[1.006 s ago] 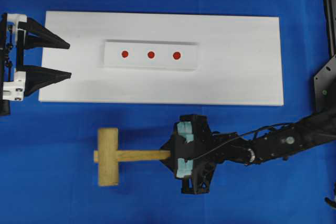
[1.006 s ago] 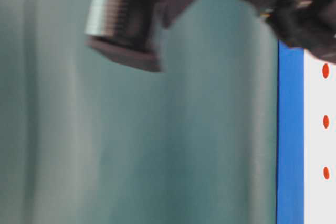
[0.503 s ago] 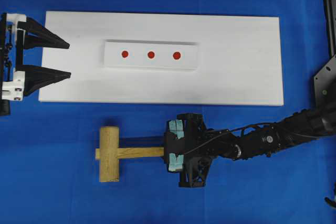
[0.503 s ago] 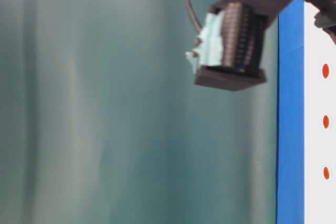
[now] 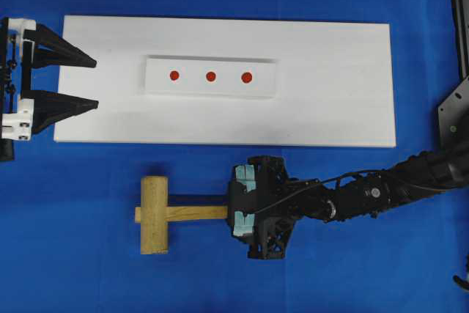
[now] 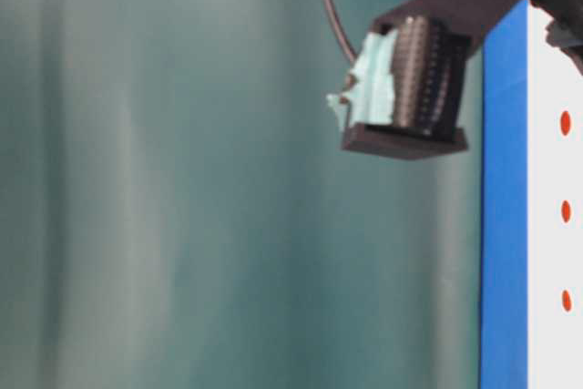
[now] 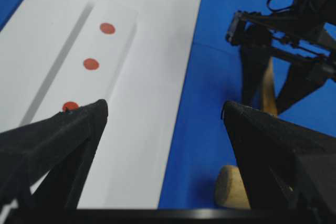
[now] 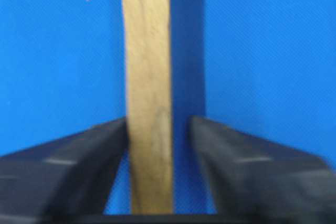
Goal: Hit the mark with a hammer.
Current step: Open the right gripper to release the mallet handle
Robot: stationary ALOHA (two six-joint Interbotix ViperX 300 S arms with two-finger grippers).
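The hammer (image 5: pixel 155 215), a light wooden mallet, lies on the blue cloth in front of the white board, with its handle (image 8: pixel 148 77) pointing right. My right gripper (image 5: pixel 230 212) stands open around the end of the handle. In the right wrist view one finger (image 8: pixel 100 145) touches the wood and the other stands apart with blue cloth showing between. The mark (image 5: pixel 211 76) is the middle red dot on the white block (image 5: pixel 194 86), and it also shows in the left wrist view (image 7: pixel 91 64). My left gripper (image 5: pixel 96 83) hovers wide open at the board's left end, holding nothing.
The white board (image 5: pixel 330 108) under the block spans most of the table's far half. Blue cloth (image 5: pixel 88 269) covers the rest. The right arm (image 5: pixel 381 192) stretches in from the right edge. The table-level view shows the right gripper (image 6: pixel 405 88) clearly.
The right gripper's jaws have parted from the hammer handle, leaving a gap on one side. The hammer has shifted slightly on the cloth. The left gripper has stayed still.
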